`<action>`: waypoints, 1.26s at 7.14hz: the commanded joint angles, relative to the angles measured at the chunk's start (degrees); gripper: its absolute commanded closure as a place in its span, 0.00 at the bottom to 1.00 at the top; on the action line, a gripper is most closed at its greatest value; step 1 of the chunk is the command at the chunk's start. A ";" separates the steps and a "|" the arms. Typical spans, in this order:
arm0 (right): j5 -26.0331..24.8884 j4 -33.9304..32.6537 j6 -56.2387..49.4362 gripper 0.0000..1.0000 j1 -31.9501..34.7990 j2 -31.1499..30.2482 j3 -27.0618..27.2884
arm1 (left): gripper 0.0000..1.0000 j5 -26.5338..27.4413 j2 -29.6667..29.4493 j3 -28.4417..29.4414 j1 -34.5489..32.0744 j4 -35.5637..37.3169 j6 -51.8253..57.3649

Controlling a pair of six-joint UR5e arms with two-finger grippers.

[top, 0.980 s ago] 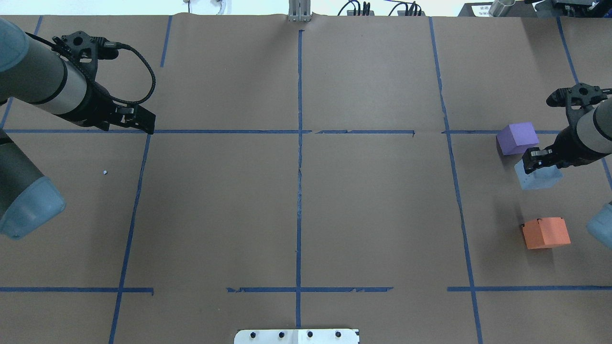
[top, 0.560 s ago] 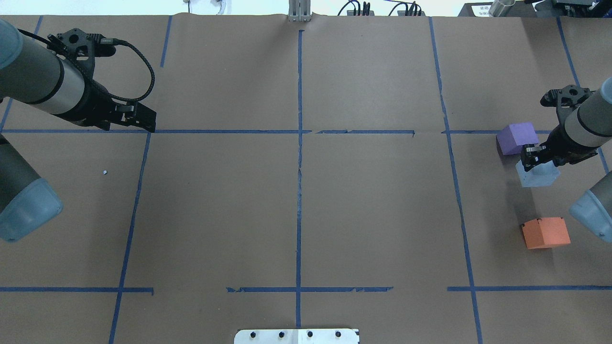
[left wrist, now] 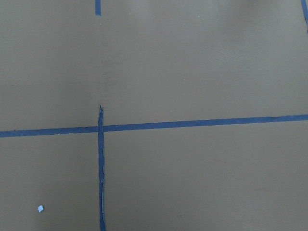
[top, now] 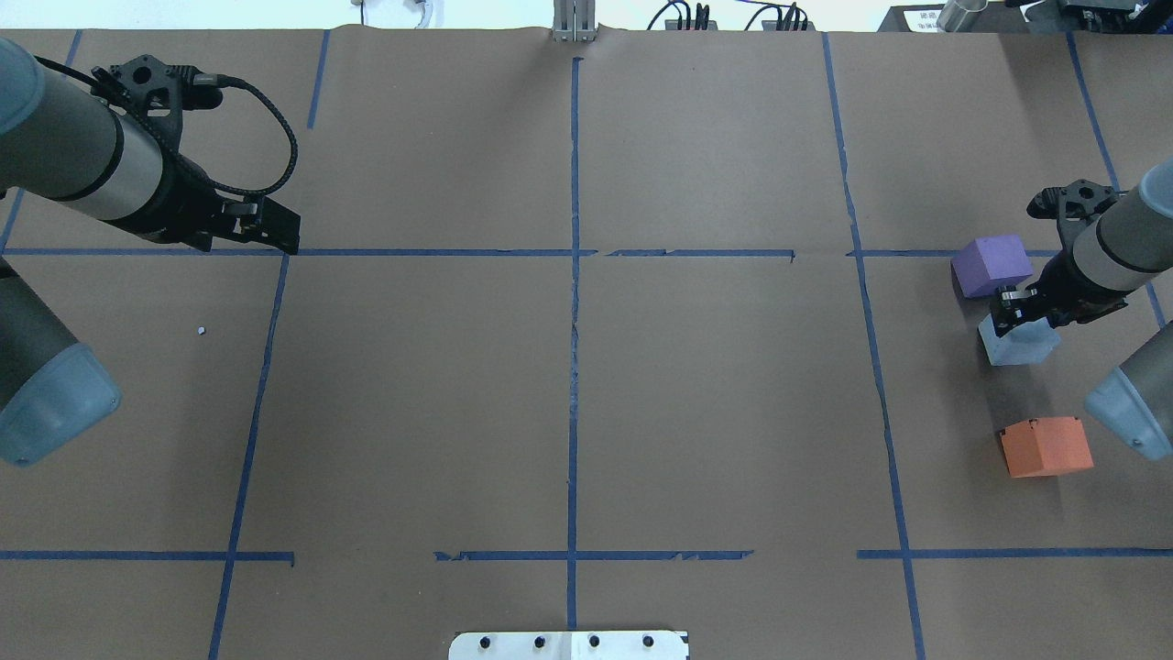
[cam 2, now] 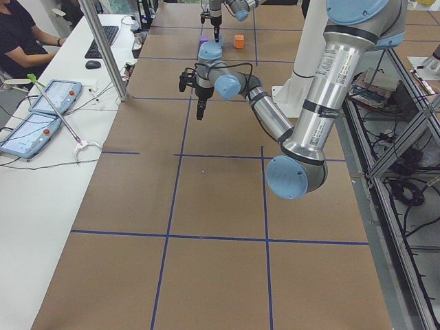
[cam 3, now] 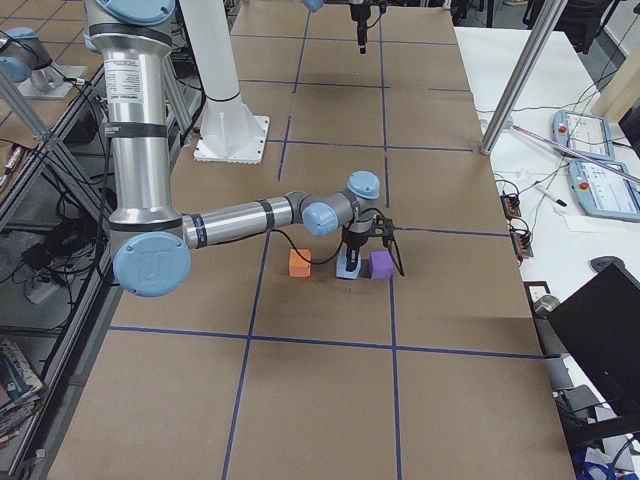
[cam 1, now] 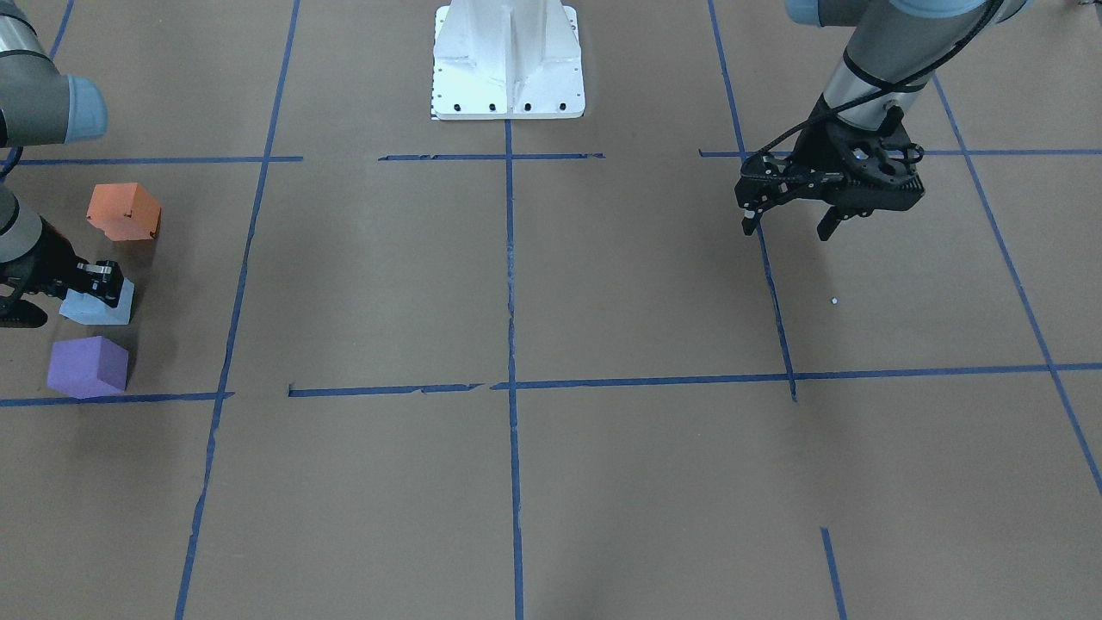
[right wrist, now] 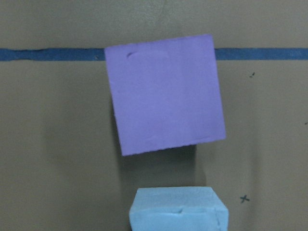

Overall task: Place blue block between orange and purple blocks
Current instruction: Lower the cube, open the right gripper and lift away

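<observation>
Exterior front-facing: right gripper clamps the matte, foam-textured blue block — left gripper hangs with fingers apart.

Bright, even overhead light, every view sharp; a soft shadow lies between the right gripper and purple block

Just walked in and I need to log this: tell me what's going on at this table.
The right gripper appears to be clamped on the blue block, holding it in the gap between the purple block and the orange block, closer to the purple one. Whether the block rests on the paper yet is unclear. The left gripper hangs open over bare paper across the table, handling nothing.
</observation>
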 commanded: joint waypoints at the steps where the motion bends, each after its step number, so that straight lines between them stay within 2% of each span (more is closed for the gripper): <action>1: 0.55 0.66 0.01 0.00 0.03 -0.17 -0.19 | 0.00 0.17 0.00 0.26 0.18 0.07 0.00; 2: 0.55 0.74 -0.07 0.00 0.12 -0.26 0.16 | 0.00 0.18 0.00 0.18 0.09 0.07 0.00; 3: 0.98 0.66 -0.34 0.00 0.55 -1.57 4.42 | 0.00 0.26 0.17 0.26 0.09 0.07 0.17; 4: 1.08 0.66 -0.51 0.00 3.60 -5.67 10.30 | 0.00 -0.26 1.57 0.44 0.09 0.07 1.39; 5: 2.38 0.48 -1.04 0.00 8.50 -8.84 15.14 | 0.00 -0.35 5.06 0.18 -0.26 -0.45 9.24; 6: 10.31 -0.04 -1.91 0.00 16.12 -9.31 15.45 | 0.00 -0.35 7.97 0.44 -3.31 -0.28 18.02; 7: 13.26 -0.22 -8.88 0.00 22.03 -10.36 13.97 | 0.00 -1.83 10.69 0.79 -8.03 -0.19 26.89; 9: 13.90 -0.40 -31.09 0.00 33.46 -10.99 5.21 | 0.00 -8.49 13.09 5.69 -21.37 0.24 44.31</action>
